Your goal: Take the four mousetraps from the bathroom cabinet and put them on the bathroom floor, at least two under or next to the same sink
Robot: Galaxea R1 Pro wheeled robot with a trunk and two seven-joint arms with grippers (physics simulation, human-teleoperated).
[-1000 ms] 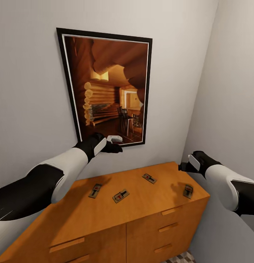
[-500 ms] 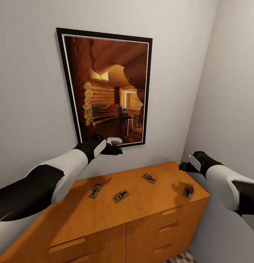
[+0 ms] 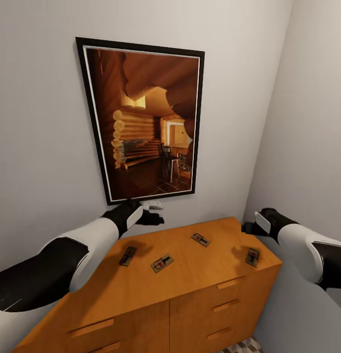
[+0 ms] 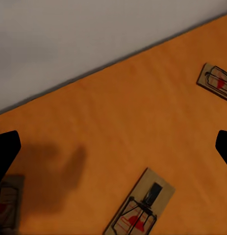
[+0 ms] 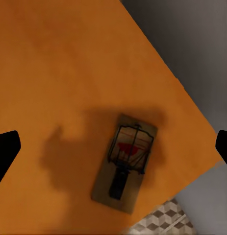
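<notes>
On top of the cabinet (image 3: 190,274) lie 4 mousetraps, all flat on the orange-brown wood. 1 mousetrap (image 3: 127,256) sits toward the left part of the top, a 2nd mousetrap (image 3: 162,263) lies just right of it near the middle, a 3rd mousetrap (image 3: 200,239) rests closer to the back edge, and a 4th mousetrap (image 3: 252,257) lies near the right edge, close to the front right corner.

Above the back edge, close to the wall, the left gripper (image 3: 153,212) hangs over the left half of the top, below the lower edge of the framed picture (image 3: 143,120). Its wrist view looks down on the wood with 1 trap (image 4: 140,211) cut off at the bottom edge, another (image 4: 217,82) to one side and part of a 3rd (image 4: 6,208) at the frame's edge; the dark fingertips (image 4: 5,149) show at opposite borders of that view, so the jaws are spread wide with nothing between them.

Just inside the right edge of the top, the right gripper (image 3: 249,226) hovers above the 4th trap (image 5: 124,161), which lies in the gripper's shadow. Its fingertips (image 5: 5,147) likewise sit at opposite borders of the wrist view, jaws spread and empty.

Beyond the front right corner, a patch of the cube-patterned bathroom floor (image 5: 164,219) shows below.
</notes>
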